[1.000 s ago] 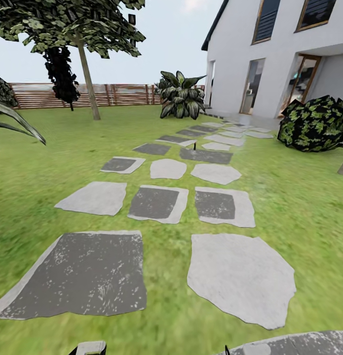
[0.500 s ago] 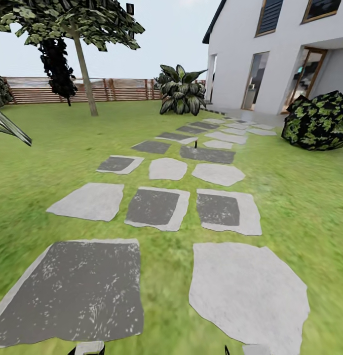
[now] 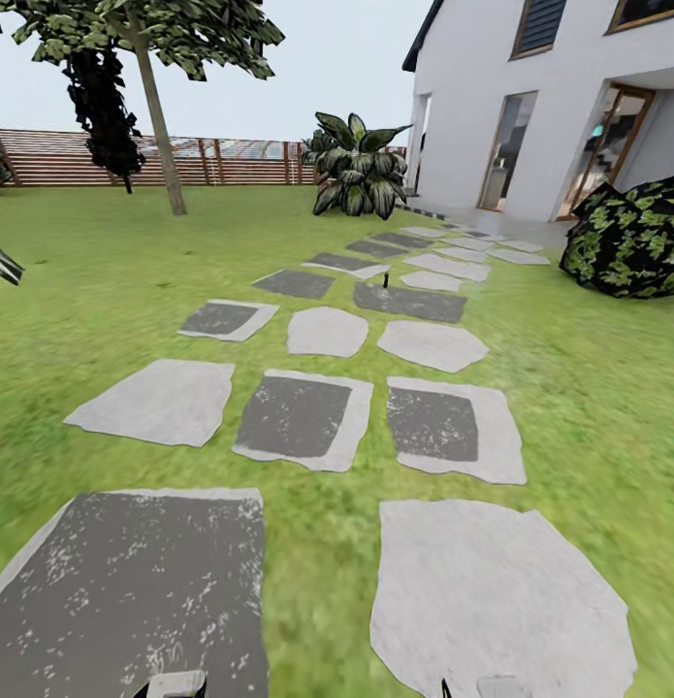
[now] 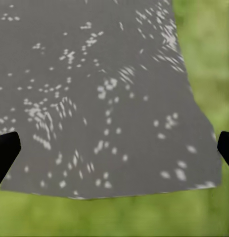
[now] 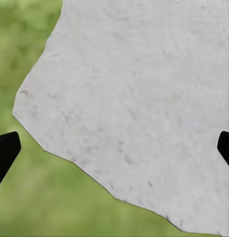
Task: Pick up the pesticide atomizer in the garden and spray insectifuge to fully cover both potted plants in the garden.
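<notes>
Since a second ago the head camera has moved forward along the path: the near stones now sit lower and larger in the view, and the fence and house have slid up. Nothing on the ground itself has shifted.

From the head camera, a lawn (image 3: pixel 104 310) stretches ahead, crossed by a path of stepping stones (image 3: pixel 303 415), some dark grey, some pale. A big dark slab (image 3: pixel 133 591) lies nearest on the left and a big pale slab (image 3: pixel 497 591) nearest on the right. A small dark upright object (image 3: pixel 386 281), too small to identify, stands on the path further along. The atomizer cannot be made out with any certainty, and no small potted rosettes can be told apart here.

At the far end of the lawn runs a brown slatted fence (image 3: pixel 210 161). A thin-trunked tree (image 3: pixel 152 97) stands before it on the left. A large broad-leaved plant (image 3: pixel 361 179) grows beside a white house (image 3: pixel 530 97) on the right. A dark leafy bush (image 3: pixel 632 237) sits at the right edge.

The left gripper (image 4: pixel 114 150) hangs wide open above the dark speckled slab, its two black fingertips at opposite edges of its wrist view, holding nothing. The right gripper (image 5: pixel 114 150) is likewise spread open and empty, above the pale slab's edge and the grass.
</notes>
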